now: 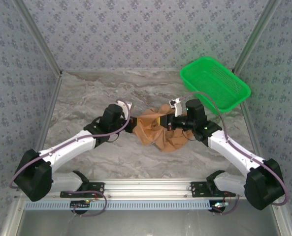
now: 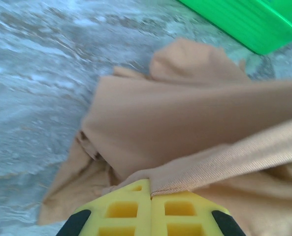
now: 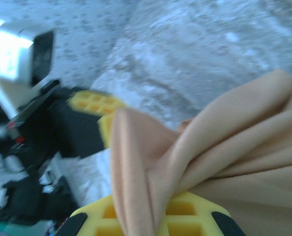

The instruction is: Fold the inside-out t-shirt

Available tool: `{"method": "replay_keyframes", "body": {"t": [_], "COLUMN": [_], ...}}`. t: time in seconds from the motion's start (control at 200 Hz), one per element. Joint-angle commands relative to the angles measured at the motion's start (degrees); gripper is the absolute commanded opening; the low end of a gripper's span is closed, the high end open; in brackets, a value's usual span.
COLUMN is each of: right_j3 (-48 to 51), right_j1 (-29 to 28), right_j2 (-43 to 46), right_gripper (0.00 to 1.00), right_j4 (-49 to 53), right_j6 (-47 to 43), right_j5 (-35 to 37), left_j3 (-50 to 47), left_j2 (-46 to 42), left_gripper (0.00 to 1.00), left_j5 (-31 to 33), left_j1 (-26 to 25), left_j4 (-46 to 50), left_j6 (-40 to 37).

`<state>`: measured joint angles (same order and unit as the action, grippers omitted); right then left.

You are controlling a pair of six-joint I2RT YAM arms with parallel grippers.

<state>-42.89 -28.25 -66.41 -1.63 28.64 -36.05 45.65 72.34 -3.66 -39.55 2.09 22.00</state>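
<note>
The orange-tan t-shirt (image 1: 158, 130) lies bunched and wrinkled mid-table between the two arms. My left gripper (image 1: 132, 124) is at its left edge; in the left wrist view its yellow fingers (image 2: 131, 209) are pressed together on a hemmed strip of the t-shirt (image 2: 185, 123). My right gripper (image 1: 171, 122) is over the shirt's middle; in the right wrist view its yellow fingers (image 3: 197, 214) are shut on a raised fold of the t-shirt (image 3: 150, 162). The cloth stretches between both grippers. No neck label is visible.
A green mesh basket (image 1: 213, 83) stands at the back right, close behind the right arm, and its corner (image 2: 254, 24) appears in the left wrist view. Patterned walls enclose the marble table (image 1: 96, 93). The left gripper (image 3: 94, 105) shows in the right wrist view.
</note>
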Motion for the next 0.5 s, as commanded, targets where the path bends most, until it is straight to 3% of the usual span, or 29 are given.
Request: {"method": "replay_keyframes", "body": {"t": [0.0,0.135,0.28,0.495], "right_j3": [0.31,-0.72,-1.66,-1.64], "right_j1": [0.22,0.08,0.52,0.72], "right_j2": [1.09,0.49,0.51,-0.34], "right_gripper": [0.0,0.0,0.0,0.0], "right_j4": [-7.2,-7.56,-3.76,-4.8], "right_j6": [3.71,3.53,2.29,2.3], "right_j5": [-11.62,-13.41,-11.11,-10.87], "left_j3": [5.44,10.04,6.09,0.35], "left_j2": [2.93,5.25,-2.61,-11.25], "left_gripper": [0.01,0.23,0.44,0.55], "left_j5": [7.8,7.67,3.36,-12.85], "left_j1": [0.62,0.63,0.21,-1.59], "left_j4": [3.94,10.02,9.38,5.08], "left_j6": [-0.81,-2.49,-4.19,-8.77]}}
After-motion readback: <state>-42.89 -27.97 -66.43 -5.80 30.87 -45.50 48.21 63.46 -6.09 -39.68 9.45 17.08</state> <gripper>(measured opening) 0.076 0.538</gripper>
